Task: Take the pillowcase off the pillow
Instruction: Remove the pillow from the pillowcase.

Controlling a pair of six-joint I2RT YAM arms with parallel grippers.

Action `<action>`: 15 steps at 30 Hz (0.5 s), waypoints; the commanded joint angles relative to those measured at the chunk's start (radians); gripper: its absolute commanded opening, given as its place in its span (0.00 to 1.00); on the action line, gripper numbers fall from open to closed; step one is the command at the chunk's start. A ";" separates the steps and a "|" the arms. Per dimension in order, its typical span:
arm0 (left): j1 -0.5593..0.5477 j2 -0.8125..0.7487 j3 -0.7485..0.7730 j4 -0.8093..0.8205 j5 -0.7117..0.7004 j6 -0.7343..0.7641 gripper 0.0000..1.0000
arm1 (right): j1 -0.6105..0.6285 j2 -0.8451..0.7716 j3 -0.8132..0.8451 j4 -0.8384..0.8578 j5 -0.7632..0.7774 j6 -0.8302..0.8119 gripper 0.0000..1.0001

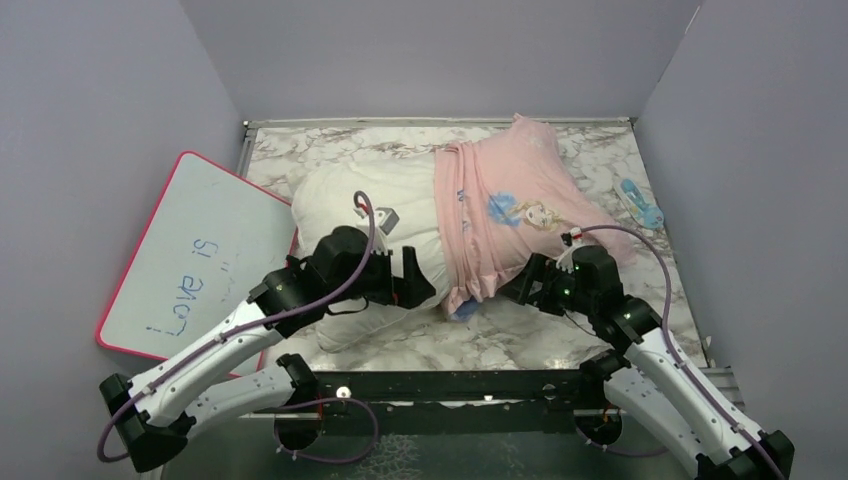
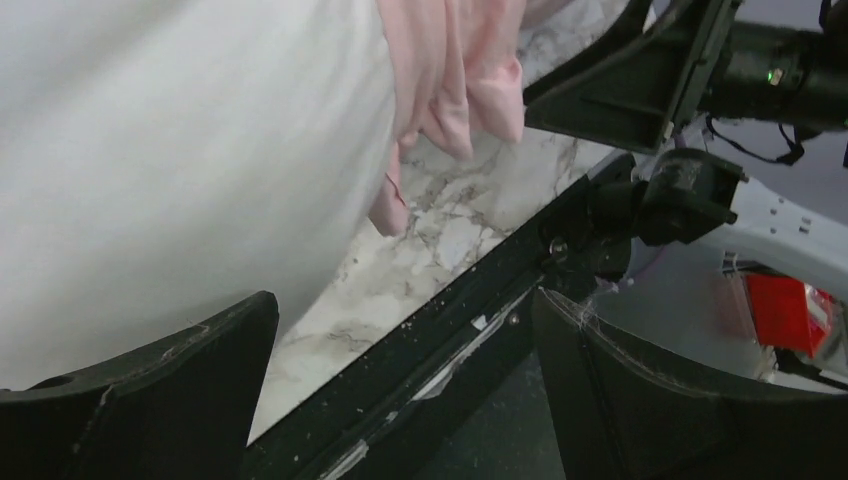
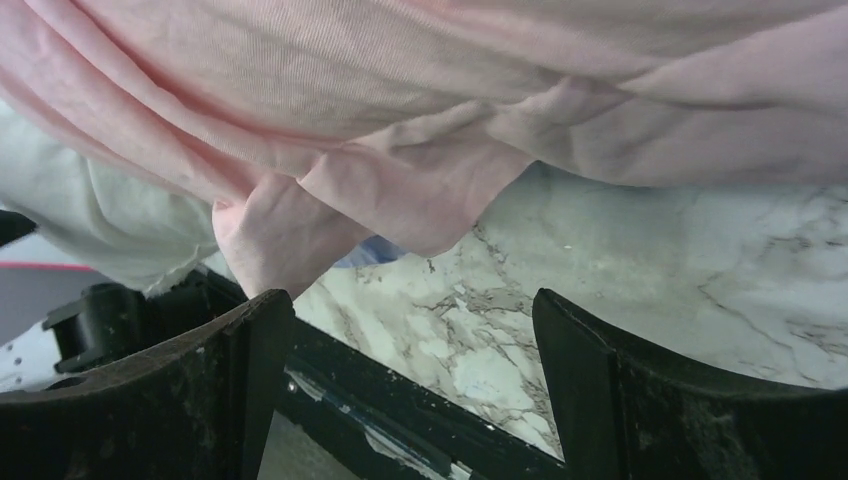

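The white pillow (image 1: 370, 205) lies across the marble table, its left half bare. The pale pink pillowcase (image 1: 510, 205) with a princess print covers its right half, bunched in folds at the middle. My left gripper (image 1: 425, 283) is open and empty at the pillow's near edge, just left of the case's hanging corner (image 2: 445, 75); the pillow (image 2: 180, 150) fills the left part of its view. My right gripper (image 1: 518, 287) is open and empty just right of that corner, with the pink folds (image 3: 420, 130) above its fingers and a bit of blue fabric (image 3: 370, 255) under them.
A pink-edged whiteboard (image 1: 190, 255) leans off the table's left side. A small blue object (image 1: 640, 203) lies at the far right of the table. The black front rail (image 1: 450, 385) runs along the near edge. Grey walls enclose the table.
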 commanded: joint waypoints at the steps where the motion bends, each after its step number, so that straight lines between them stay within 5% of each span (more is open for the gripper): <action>1: -0.226 0.010 -0.044 0.067 -0.189 -0.138 0.98 | 0.001 0.028 -0.051 0.207 -0.174 0.033 0.93; 9: -0.475 0.116 -0.094 0.075 -0.412 -0.255 0.98 | 0.002 0.128 -0.059 0.379 -0.244 0.055 0.89; 15: -0.500 0.051 -0.271 0.203 -0.614 -0.436 0.98 | 0.001 0.195 -0.023 0.361 -0.126 0.039 0.69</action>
